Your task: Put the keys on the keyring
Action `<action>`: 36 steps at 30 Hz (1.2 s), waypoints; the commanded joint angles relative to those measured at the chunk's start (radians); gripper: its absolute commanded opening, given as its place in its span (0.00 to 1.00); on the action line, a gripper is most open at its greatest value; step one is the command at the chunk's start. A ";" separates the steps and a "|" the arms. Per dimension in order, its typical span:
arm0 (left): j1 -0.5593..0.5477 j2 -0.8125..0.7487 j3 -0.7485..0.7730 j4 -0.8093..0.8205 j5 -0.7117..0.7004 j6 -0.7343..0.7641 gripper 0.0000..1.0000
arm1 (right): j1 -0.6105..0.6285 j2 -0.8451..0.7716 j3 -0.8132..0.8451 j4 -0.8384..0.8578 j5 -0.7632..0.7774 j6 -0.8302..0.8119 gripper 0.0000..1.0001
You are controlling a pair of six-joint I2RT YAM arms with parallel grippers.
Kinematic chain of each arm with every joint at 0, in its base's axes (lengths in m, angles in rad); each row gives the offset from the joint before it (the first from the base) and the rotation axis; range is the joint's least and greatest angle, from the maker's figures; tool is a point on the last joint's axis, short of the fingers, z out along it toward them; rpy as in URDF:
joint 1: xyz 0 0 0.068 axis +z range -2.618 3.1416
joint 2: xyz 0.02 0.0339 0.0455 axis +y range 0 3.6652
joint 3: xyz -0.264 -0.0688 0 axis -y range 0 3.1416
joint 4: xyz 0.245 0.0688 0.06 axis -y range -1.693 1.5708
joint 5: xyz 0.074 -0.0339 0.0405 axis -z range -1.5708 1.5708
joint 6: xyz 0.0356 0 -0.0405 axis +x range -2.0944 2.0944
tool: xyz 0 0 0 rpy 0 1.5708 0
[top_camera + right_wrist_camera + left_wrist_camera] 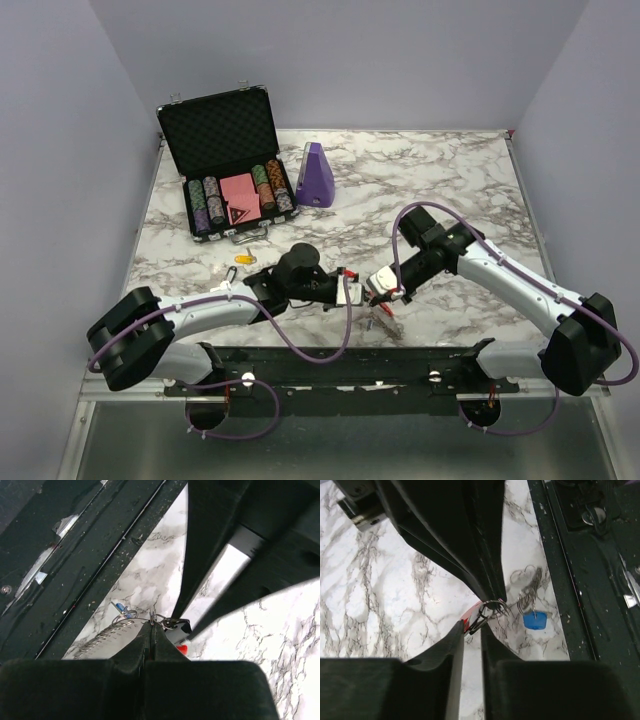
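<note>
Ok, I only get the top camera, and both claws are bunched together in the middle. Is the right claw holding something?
Observer: Yes. The right wrist camera shows the right claw pinched shut on a thin wire loop.
Operator: And the left claw?
Observer: The left wrist camera shows the left claw nipping the keyring, right where a bit of red plastic pokes out.
Operator: Is there a blue key anywhere?
Observer: Yes. A blue-tagged key hangs from the keyring above the marble table, just past the claw tips.
</note>
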 commanded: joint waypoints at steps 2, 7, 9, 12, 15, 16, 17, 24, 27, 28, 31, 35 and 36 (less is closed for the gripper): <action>-0.008 -0.008 0.013 -0.051 -0.003 0.021 0.02 | 0.005 -0.016 0.006 -0.004 -0.044 0.036 0.01; -0.009 -0.052 -0.025 -0.032 -0.021 0.008 0.00 | 0.005 -0.026 0.002 0.017 -0.041 0.097 0.00; -0.009 -0.080 -0.045 -0.020 -0.046 -0.002 0.00 | 0.005 -0.029 -0.003 0.023 -0.038 0.119 0.00; -0.016 -0.129 -0.089 0.014 -0.092 -0.006 0.00 | 0.005 -0.038 -0.012 0.043 -0.038 0.177 0.01; -0.029 -0.173 -0.126 0.023 -0.141 -0.005 0.00 | 0.005 -0.047 -0.014 0.083 -0.042 0.281 0.00; -0.035 -0.187 -0.134 0.023 -0.156 -0.003 0.00 | 0.003 -0.047 -0.015 0.101 -0.045 0.330 0.00; -0.043 -0.193 -0.143 0.023 -0.173 -0.002 0.00 | 0.002 -0.052 -0.015 0.118 -0.051 0.363 0.00; -0.121 -0.226 -0.175 0.003 -0.320 0.021 0.00 | -0.032 -0.061 -0.015 0.197 -0.105 0.565 0.00; -0.152 -0.242 -0.191 0.000 -0.369 0.027 0.00 | -0.061 -0.058 -0.015 0.204 -0.127 0.620 0.00; -0.166 -0.250 -0.195 -0.002 -0.388 0.032 0.00 | -0.066 -0.055 -0.017 0.206 -0.137 0.637 0.00; -0.207 -0.262 -0.201 -0.019 -0.440 0.058 0.00 | -0.078 -0.056 -0.031 0.230 -0.170 0.697 0.00; -0.266 -0.270 -0.212 -0.038 -0.515 0.090 0.00 | -0.089 -0.055 -0.052 0.269 -0.222 0.789 0.00; -0.279 -0.270 -0.214 -0.043 -0.524 0.096 0.00 | -0.090 -0.055 -0.057 0.276 -0.235 0.806 0.00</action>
